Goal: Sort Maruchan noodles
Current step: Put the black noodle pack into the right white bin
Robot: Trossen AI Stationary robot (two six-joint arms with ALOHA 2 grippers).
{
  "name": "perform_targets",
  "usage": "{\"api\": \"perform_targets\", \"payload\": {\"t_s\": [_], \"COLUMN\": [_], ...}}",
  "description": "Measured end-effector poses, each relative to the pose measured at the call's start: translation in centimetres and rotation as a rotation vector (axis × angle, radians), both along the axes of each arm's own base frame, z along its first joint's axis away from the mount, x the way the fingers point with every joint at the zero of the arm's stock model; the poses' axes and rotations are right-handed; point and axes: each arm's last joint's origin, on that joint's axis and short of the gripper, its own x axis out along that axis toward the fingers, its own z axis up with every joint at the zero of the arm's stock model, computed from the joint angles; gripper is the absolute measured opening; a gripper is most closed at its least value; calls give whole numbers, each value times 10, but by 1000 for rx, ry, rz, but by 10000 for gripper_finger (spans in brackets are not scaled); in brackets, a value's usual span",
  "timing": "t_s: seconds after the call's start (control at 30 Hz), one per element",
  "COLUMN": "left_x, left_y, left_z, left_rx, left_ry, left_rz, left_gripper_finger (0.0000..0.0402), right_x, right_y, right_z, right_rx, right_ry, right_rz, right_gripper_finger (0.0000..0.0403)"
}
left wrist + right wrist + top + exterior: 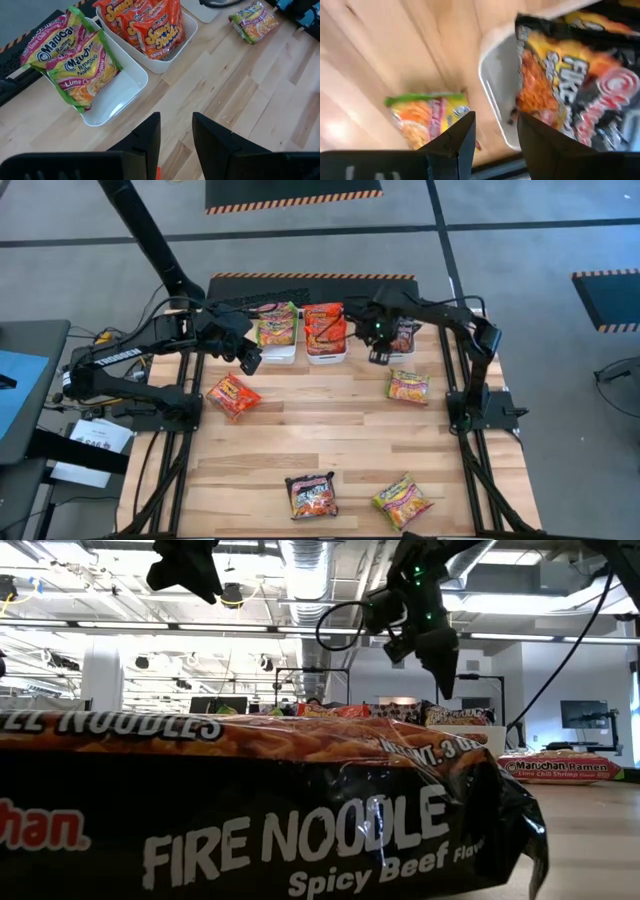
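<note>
Three white bins (pixel 327 357) stand in a row along the bench's far edge: green-yellow Lime Chili packets (pixel 82 70) fill the left one, red-orange packets (pixel 150 27) the middle, and black Fire Noodle packets (pixel 580 85) the right. Four packets are still loose: a red-orange packet (pixel 233 397) near the left edge, a green-yellow packet (pixel 408 386) toward the right edge, and a black Fire Noodle Spicy Beef packet (pixel 311 495) beside another green-yellow one (pixel 402 501) at the near edge. The left gripper (pixel 249 360) hangs just off the left bin, fingers parted and empty. The right gripper (pixel 380 355) hovers at the right bin, its fingers likewise apart, holding nothing. These packets look light, glossy and crinkly, probably slippery with a brittle block inside, so pinching across a sealed edge seems safest.
</note>
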Motion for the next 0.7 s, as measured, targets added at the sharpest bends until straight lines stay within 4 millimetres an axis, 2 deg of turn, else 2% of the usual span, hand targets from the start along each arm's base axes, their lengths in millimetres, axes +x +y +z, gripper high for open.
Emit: {"api": "perform_targets", "payload": {"t_s": [0.4, 0.7], "left_x": [0, 0], "left_y": [0, 1], "left_z": [0, 0], "left_rx": [-1, 5], "left_ry": [-4, -3], "left_rz": [28, 34], "left_gripper_finger": [98, 98], "right_x": [-15, -16], "right_y": [-35, -50], "right_z": [-2, -3], "right_rx": [129, 85], "right_ry": [-153, -222], "right_rz": [-128, -153], "right_gripper_finger": [168, 168]}}
